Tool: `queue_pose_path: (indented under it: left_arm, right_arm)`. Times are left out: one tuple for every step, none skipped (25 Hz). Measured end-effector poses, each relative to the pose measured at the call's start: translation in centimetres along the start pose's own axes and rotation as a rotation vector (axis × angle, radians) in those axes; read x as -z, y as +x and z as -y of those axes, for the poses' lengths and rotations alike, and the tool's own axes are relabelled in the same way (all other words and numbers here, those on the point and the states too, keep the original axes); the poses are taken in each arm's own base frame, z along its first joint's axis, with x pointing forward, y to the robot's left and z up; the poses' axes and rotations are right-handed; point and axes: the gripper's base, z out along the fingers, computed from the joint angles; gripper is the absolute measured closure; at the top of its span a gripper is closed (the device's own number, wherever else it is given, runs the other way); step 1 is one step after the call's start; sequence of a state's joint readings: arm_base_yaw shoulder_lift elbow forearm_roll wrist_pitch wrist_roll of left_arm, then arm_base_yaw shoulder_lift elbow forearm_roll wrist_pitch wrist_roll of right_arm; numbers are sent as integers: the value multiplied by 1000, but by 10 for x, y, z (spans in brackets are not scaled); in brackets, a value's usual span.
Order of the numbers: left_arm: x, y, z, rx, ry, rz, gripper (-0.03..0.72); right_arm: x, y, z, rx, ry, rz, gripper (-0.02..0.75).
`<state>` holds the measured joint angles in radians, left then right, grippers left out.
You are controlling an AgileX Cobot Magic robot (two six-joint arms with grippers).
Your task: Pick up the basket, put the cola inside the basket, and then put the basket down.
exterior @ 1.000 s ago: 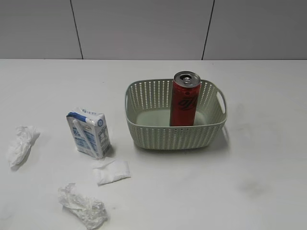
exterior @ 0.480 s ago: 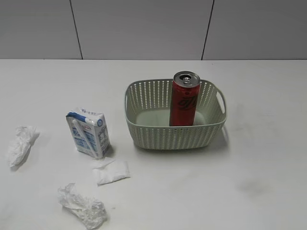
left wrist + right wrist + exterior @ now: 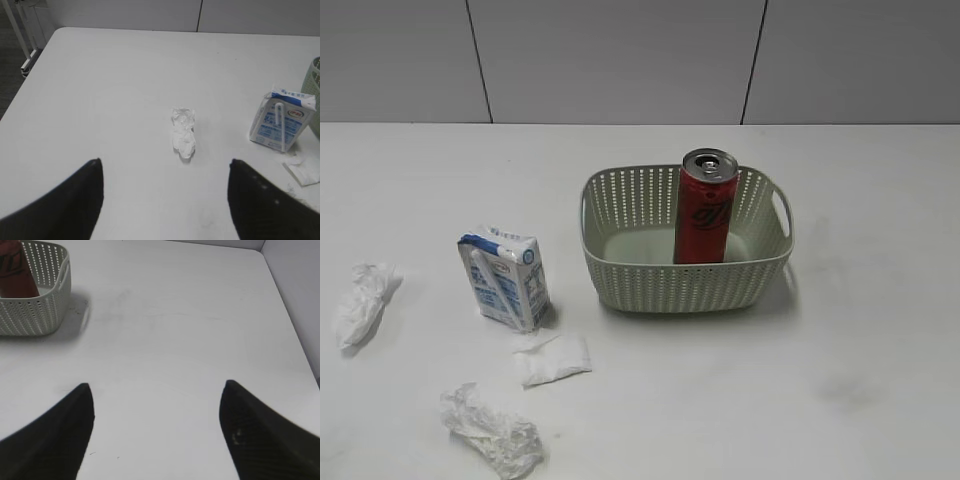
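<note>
Red cola (image 3: 705, 208) stays upright in the basket (image 3: 686, 284), unmoved; both claws (image 3: 165, 200) (image 3: 156, 432) gape apart, empty.

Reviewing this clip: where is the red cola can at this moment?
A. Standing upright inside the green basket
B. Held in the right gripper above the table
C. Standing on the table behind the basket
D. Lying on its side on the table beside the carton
A. The cola can stands upright within the walls of the basket, which rests on the table; both grippers are open and hold nothing.
</note>
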<state>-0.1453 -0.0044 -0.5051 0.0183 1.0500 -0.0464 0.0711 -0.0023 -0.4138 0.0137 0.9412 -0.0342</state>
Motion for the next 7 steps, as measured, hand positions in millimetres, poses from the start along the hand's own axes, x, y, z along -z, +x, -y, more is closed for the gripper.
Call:
queue_pose_path:
  left_arm:
    - [0, 0, 0, 0, 0, 0, 102]
    - [0, 0, 0, 0, 0, 0, 102]
    - [0, 0, 0, 0, 0, 0, 102]
    - [0, 0, 0, 0, 0, 0, 102]
    - [0, 0, 0, 0, 0, 0, 102]
    - [0, 0, 0, 0, 0, 0, 102]
    - [0, 0, 0, 0, 0, 0, 102]
  right_arm:
    - [0, 0, 0, 0, 0, 0, 146]
    - [0, 0, 0, 0, 1, 0, 146]
    - [0, 0, 0, -1, 1, 0, 146]
    - [0, 0, 0, -1, 1, 0, 146]
    - [0, 0, 0, -1, 1, 0, 146]
    - [0, 0, 0, -1, 0, 0, 146]
    - [0, 0, 0, -1, 0, 0, 146]
